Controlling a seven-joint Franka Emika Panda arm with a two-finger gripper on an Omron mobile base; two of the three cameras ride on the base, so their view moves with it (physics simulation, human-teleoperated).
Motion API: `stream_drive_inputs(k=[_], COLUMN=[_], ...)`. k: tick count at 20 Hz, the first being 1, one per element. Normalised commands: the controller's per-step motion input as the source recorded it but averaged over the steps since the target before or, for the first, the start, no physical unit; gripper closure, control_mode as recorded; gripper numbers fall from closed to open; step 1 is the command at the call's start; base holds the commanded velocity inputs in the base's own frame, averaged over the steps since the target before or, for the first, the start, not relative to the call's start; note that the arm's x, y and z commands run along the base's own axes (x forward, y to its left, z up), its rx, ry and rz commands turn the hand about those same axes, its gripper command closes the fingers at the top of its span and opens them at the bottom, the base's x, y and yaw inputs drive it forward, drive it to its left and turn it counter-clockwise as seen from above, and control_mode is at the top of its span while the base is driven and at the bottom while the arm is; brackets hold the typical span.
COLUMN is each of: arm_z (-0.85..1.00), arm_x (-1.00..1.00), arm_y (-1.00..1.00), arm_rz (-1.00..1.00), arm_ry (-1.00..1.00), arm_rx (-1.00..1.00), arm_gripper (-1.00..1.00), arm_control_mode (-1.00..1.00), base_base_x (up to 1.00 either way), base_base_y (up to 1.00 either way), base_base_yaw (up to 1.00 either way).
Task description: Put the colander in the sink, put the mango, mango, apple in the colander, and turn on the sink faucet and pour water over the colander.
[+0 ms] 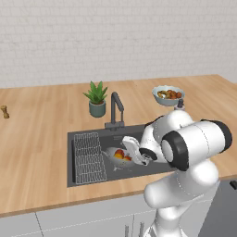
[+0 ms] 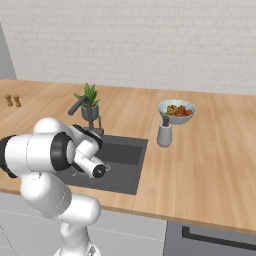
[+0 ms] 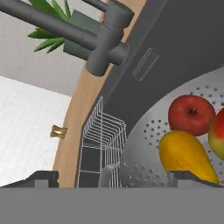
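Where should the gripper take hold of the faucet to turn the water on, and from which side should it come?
Judging by its shape, grip the sink faucet at the thin rod that rises from the end of its side cylinder, apparently its lever. Come from the sink side, above the colander, since the potted plant stands close behind it. No water runs yet.

sink: dark grey rectangular sink (image 1: 85, 134) set in the wooden bench (image 1: 37, 139)
colander: perforated silvery metal colander (image 3: 148, 144) in sink, right of wire grid rack (image 1: 89, 157)
fruit: red apple (image 3: 191, 114) and yellow-orange mango (image 3: 183, 153) in colander
faucet: dark grey angular faucet (image 1: 115, 109) behind sink
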Motion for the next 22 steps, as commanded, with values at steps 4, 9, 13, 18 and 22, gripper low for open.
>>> stream_drive_inputs(k=[4, 9, 13, 18, 22], arm_z=[1.0, 0.99, 0.71, 0.28, 0.06], arm_x=[-0.19, -0.27, -0.27, 0.05, 0.27], arm_y=[-0.45, -0.43, -0.33, -0.32, -0.19], arm_rz=[0.0, 0.0, 0.0, 0.05, -0.04], arm_ry=[0.0, 0.06, 0.12, 0.39, 0.6], arm_rx=[0.15, 0.23, 0.37, 0.36, 0.22], arm_gripper=[-1.0, -1.0, -1.0, -1.0, -1.0], arm_control_mode=[-1.0, -1.0, -1.0, -1.0, -1.0], base_base_x=[0.0, 0.0, 0.0, 0.0, 0.0], base_base_y=[0.0, 0.0, 0.0, 0.0, 0.0], base_base_yaw=[0.0, 0.0, 0.0, 0.0, 0.0])
